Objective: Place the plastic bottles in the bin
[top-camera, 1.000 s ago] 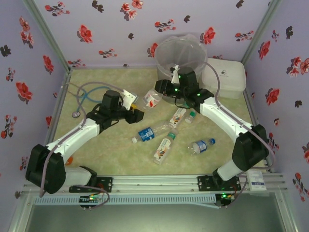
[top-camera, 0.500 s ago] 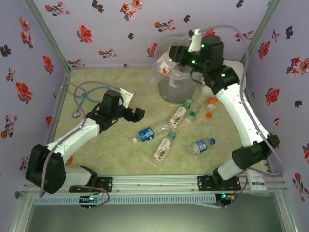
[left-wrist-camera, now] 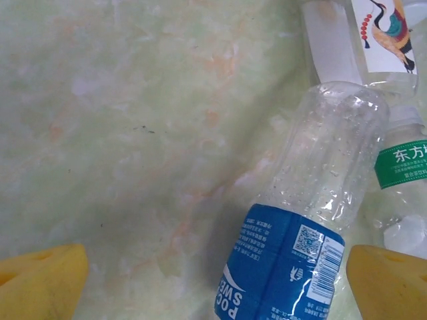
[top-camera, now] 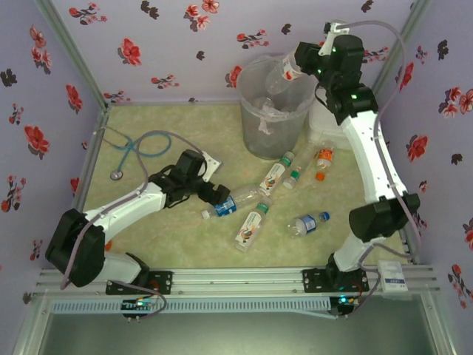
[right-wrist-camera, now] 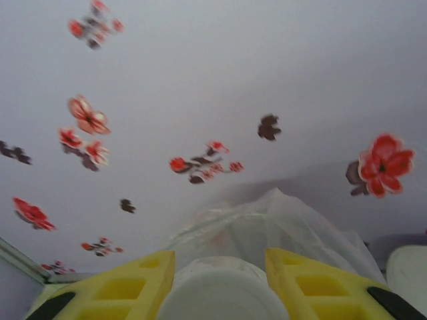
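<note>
While the right tool [top-camera: 294,65] hangs high over the bin [top-camera: 247,81], clenched on a red-and-white held bottle [top-camera: 281,74] that tilts down toward the open mouth, the top view places the left tool [top-camera: 215,192], fingers spread, just above the blue-labelled bottle [top-camera: 225,205]. That bottle lies flat on the desk [top-camera: 162,126], its long axis running from near-left to far-right, and the left arm is much the nearer. Several other bottles lie to its right, whereas bare desk opens on its left.

Left wrist view: both yellow fingertips [left-wrist-camera: 41,280] sit at the lower corners, released and wide. The blue-labelled bottle [left-wrist-camera: 287,267] lies between them, closer to the right-hand pad, with its axis slanting toward the upper right. A green-labelled bottle [left-wrist-camera: 400,167] touches its far side, so room there is tight.

Right wrist view: the right tool [right-wrist-camera: 220,283] grips the white cap [right-wrist-camera: 220,300] of the held bottle. The bin's clear bag [right-wrist-camera: 273,220] rises just beyond.
</note>
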`<action>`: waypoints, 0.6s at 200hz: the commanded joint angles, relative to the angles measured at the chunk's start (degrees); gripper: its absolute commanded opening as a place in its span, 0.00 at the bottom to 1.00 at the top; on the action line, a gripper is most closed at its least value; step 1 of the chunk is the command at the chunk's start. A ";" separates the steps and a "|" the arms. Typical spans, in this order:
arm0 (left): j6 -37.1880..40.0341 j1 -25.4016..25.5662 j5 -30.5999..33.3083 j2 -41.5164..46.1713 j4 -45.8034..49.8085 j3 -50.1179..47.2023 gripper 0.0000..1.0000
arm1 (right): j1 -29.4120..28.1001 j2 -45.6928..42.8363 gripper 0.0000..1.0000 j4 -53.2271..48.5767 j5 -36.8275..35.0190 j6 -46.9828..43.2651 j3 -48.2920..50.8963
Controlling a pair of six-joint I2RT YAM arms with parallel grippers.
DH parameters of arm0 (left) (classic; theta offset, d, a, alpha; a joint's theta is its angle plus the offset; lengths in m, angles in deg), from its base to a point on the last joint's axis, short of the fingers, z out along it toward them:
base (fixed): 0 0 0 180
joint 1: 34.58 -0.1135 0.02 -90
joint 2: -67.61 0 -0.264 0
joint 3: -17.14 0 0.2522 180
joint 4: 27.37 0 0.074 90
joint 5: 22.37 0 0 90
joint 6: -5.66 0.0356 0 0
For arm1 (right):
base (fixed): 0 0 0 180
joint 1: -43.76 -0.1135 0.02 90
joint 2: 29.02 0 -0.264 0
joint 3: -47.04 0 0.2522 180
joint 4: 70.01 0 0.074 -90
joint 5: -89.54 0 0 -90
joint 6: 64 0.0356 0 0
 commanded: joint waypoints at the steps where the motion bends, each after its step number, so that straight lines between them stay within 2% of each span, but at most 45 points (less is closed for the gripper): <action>1: 0.80 0.96 -2.90 -1.19 1.23 0.43 1.00 | 0.03 3.97 0.00 -3.48 0.85 -1.35 -3.52; 53: 1.94 2.29 -7.33 -2.90 1.99 0.36 1.00 | -0.75 13.17 0.00 -9.17 4.02 -0.32 -6.11; 120: 5.37 2.37 -6.43 -3.10 4.52 1.49 1.00 | -2.60 22.56 0.00 -10.77 4.95 0.28 -5.47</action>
